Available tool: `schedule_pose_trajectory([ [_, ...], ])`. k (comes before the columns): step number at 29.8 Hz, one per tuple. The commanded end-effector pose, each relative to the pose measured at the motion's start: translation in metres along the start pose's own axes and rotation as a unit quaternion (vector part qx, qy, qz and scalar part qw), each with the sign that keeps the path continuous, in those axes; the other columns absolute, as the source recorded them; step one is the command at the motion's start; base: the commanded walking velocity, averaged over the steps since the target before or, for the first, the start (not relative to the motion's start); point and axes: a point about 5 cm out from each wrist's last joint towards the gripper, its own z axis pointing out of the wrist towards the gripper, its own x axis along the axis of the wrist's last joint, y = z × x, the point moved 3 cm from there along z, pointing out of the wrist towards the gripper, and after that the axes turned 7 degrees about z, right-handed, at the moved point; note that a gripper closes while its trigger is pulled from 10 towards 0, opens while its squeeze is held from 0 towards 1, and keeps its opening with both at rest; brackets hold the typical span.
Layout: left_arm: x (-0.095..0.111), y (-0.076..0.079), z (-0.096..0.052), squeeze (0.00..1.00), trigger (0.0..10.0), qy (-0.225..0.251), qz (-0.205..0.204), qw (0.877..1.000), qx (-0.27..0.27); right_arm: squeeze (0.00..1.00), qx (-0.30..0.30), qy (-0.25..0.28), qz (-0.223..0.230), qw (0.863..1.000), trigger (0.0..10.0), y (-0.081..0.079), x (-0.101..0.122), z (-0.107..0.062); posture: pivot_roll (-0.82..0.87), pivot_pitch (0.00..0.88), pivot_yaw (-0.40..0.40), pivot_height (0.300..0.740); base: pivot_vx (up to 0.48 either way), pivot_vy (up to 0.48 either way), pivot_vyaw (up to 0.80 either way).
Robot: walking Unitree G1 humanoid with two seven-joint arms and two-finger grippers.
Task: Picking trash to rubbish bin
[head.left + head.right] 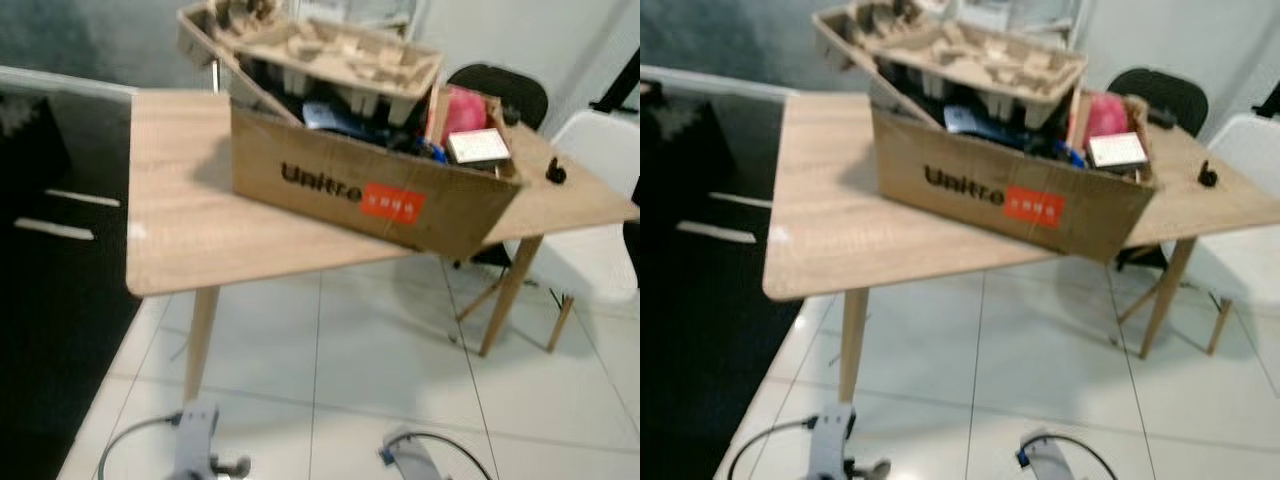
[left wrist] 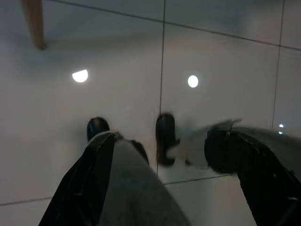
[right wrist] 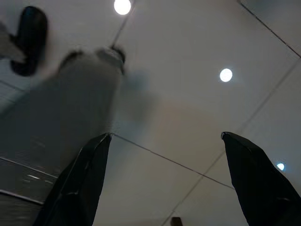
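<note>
An open cardboard box (image 1: 370,190) printed "Unitree" stands on a wooden table (image 1: 180,230) ahead of me. It is heaped with a moulded pulp tray (image 1: 330,50), blue items (image 1: 335,118), a pink object (image 1: 462,110) and a small white box (image 1: 478,146). A small black object (image 1: 555,172) stands on the table's right end. Both silver arms hang low in front of me, the left arm (image 1: 195,440) and the right arm (image 1: 415,455). My left gripper (image 2: 162,141) and my right gripper (image 3: 164,141) are open over the white floor tiles, holding nothing.
A black chair (image 1: 500,85) and a white chair (image 1: 600,150) stand behind the table's right side. A dark floor area (image 1: 50,300) lies to the left. White tiles (image 1: 330,370) stretch under and before the table, between its slanted wooden legs (image 1: 200,335).
</note>
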Motion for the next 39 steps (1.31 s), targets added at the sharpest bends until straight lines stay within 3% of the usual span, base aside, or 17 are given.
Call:
schedule_pose_trajectory([
  [1,-0.0111,0.0033,-0.0010,0.00,10.0,-0.015,-0.005,1.000,-0.004,0.00,-0.006,-0.009,0.001,1.000,10.0,0.0044,-0.0069,-0.0010,0.18,0.073,-0.096,0.740,-0.311,0.000,0.00],
  [13,-0.0114,0.0024,-0.0014,0.00,10.0,-0.015,-0.008,1.000,-0.001,0.00,-0.005,-0.012,0.004,1.000,10.0,0.0031,-0.0099,-0.0010,0.18,0.078,-0.094,0.740,-0.307,0.000,0.00],
  [30,-0.0092,0.0026,-0.0009,0.00,10.0,-0.010,-0.012,1.000,-0.001,0.00,-0.008,-0.009,0.010,1.000,10.0,0.0007,-0.0071,-0.0002,0.18,0.078,-0.096,0.740,0.000,0.000,0.00],
  [39,-0.0100,0.0021,-0.0012,0.00,10.0,-0.011,-0.014,1.000,0.001,0.00,-0.012,-0.015,-0.001,1.000,10.0,0.0028,-0.0072,-0.0004,0.18,0.072,-0.098,0.740,0.000,0.000,-0.79],
])
